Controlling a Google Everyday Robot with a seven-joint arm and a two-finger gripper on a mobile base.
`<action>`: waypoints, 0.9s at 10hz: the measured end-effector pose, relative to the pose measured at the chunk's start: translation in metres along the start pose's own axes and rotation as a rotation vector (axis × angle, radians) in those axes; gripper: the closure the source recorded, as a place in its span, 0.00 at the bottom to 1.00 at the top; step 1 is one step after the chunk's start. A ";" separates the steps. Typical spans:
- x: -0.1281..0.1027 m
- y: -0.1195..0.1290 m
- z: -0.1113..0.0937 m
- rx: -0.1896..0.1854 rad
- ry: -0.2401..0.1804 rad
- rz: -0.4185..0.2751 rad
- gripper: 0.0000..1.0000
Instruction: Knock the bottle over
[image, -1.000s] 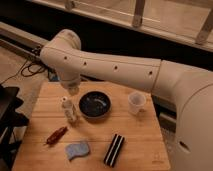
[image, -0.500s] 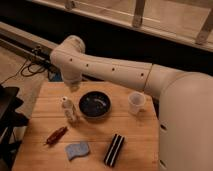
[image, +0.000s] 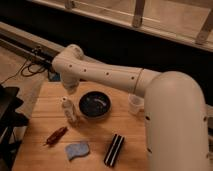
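Now my arm has swung further left across the last moments, its wrist end dropping toward the back-left part of the table (image: 125, 127). I place the gripper (image: 70, 90) just above the bottle (image: 68, 109), close to its cap, but I cannot tell how it is set from this angle. The bottle stands upright near the left side, just beside the dark bowl (image: 95, 105), with the clear cup (image: 134, 103) well apart on the bowl's far side. Since it has not tipped, I judge the knock is still to come: a short sideways push, ideally leftward and away from the bowl.
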 end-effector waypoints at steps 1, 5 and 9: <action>-0.003 0.000 0.015 -0.019 -0.013 -0.008 1.00; -0.018 0.009 0.033 -0.081 -0.076 -0.034 1.00; -0.032 0.025 0.003 -0.133 -0.110 -0.081 1.00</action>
